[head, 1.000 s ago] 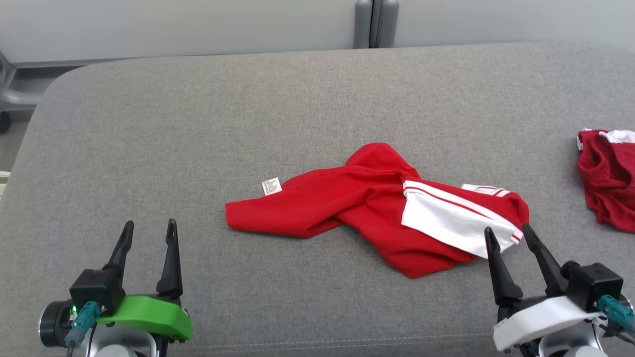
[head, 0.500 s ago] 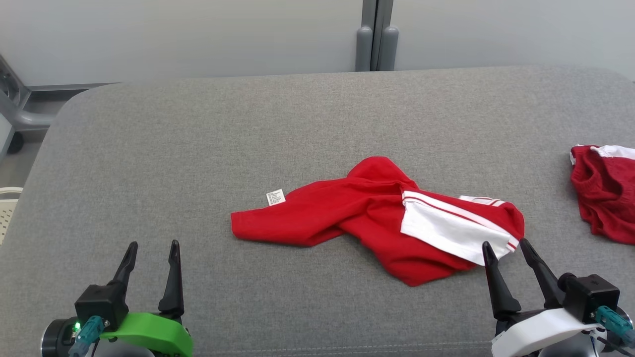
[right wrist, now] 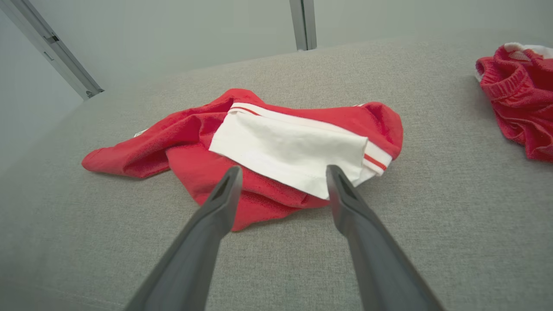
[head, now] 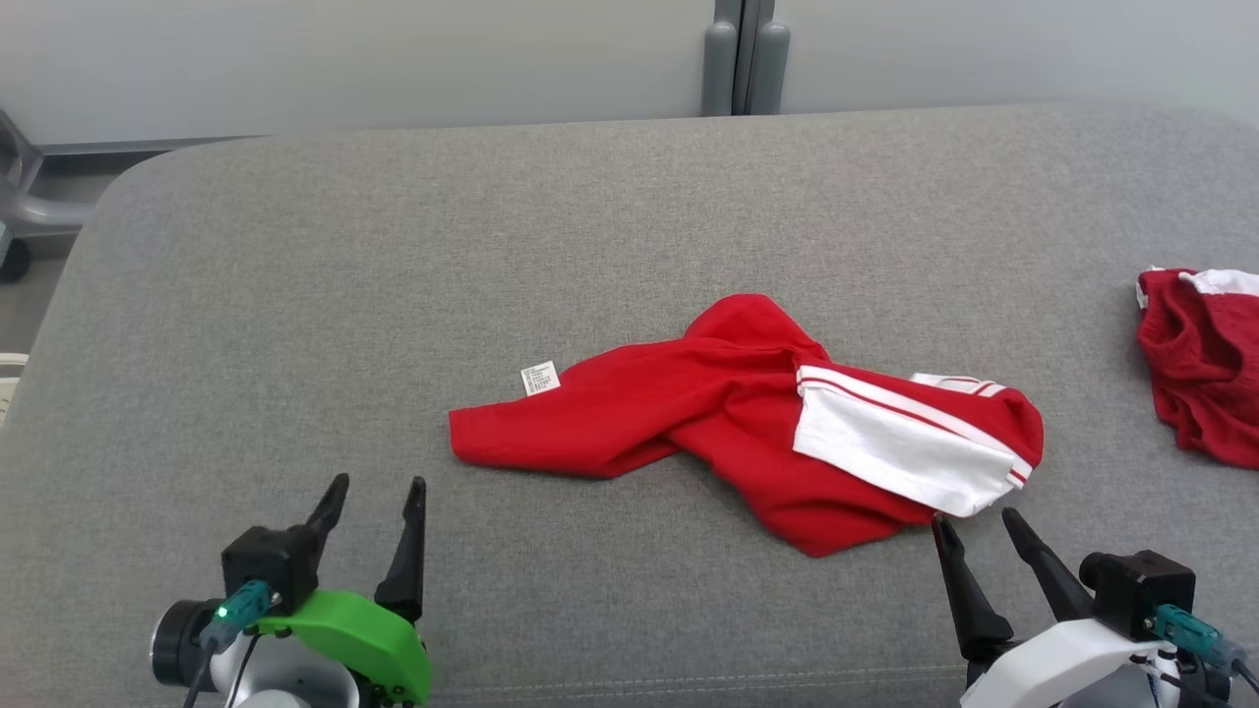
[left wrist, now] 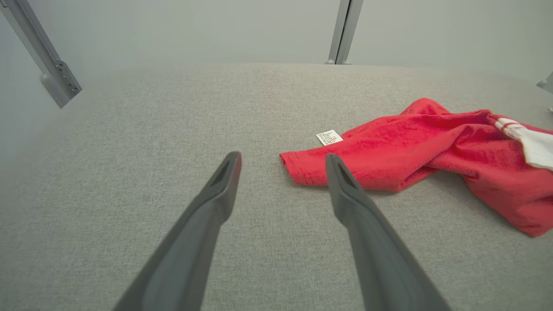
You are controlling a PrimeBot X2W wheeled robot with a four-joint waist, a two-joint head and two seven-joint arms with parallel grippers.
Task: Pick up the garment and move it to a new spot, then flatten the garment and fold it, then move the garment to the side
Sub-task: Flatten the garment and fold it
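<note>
I'm seeing the garment (head: 708,413), a red shirt, lying crumpled near the middle of the cushion (head: 295,295), slightly toward its near edge. A white, red-striped sleeve (head: 885,447) is lying folded over its right end; a small white label (head: 539,378) is sticking out at the left.

So the grey padded surface (head: 629,197) has a crumpled red garment (head: 689,413) with a white panel lying mid-frame. A second red bundle (head: 1200,364) sits at the right edge, well apart.
</note>
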